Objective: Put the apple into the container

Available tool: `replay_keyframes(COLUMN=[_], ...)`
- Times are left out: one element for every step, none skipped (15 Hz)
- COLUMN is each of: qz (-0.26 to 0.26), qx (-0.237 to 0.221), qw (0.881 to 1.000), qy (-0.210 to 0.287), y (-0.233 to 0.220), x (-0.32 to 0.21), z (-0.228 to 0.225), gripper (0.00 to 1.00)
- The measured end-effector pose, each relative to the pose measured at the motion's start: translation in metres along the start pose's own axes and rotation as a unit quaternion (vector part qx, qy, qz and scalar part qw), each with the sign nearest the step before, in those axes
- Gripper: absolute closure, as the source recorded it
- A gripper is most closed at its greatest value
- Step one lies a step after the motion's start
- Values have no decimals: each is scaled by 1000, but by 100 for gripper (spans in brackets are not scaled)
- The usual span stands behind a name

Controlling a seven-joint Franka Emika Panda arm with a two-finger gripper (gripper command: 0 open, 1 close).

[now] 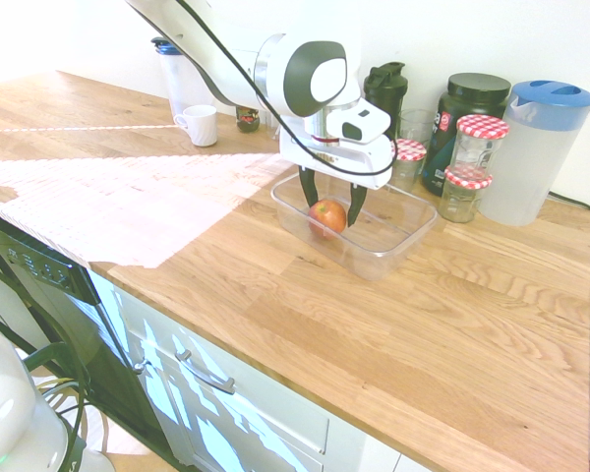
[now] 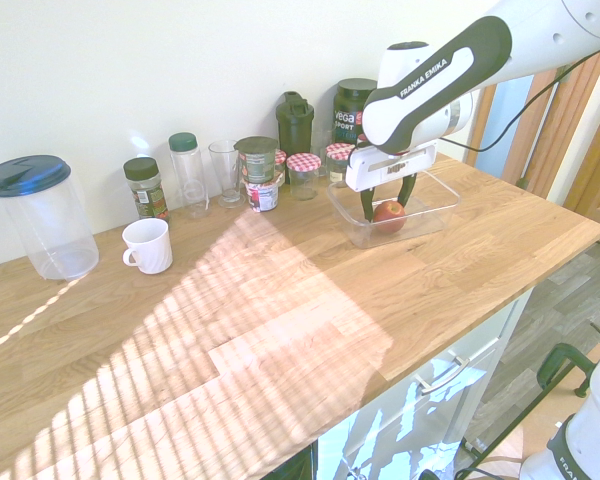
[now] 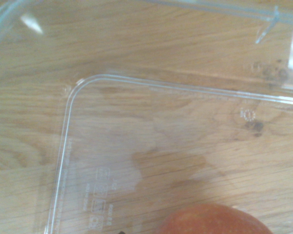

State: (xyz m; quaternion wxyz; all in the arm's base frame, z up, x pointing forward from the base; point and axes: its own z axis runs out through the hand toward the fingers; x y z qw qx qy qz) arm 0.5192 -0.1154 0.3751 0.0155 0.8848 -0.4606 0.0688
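Observation:
The small red apple (image 1: 327, 214) (image 2: 388, 213) rests on the floor of the clear plastic container (image 1: 398, 239) (image 2: 435, 212), near the end facing the counter's front edge. My gripper (image 1: 333, 209) (image 2: 387, 208) reaches straight down into the tub and stands open, one dark finger on each side of the apple with a little gap showing. In the wrist view the top of the apple (image 3: 215, 222) peeks up from the bottom edge over the container's clear base (image 3: 68, 122).
Behind the tub stand glass jars with red-checked lids (image 1: 480, 130), a dark supplement tub (image 1: 469, 113), a black shaker (image 1: 385, 90) and a blue-lidded pitcher (image 1: 541, 147). A white mug (image 1: 201, 125) sits further along. The counter's front edge runs close by.

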Motion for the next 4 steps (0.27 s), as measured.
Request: replay_keyframes(qz=[0,-6,-21,-39], qx=[9,20,28,33], qw=[1000,1000,999,999], qy=[4,3,1,1], y=[-2,-6,-12,-21], x=[1,1,-5,-20], z=[-10,-28,-52,-84], gripper=[0,0,0,0])
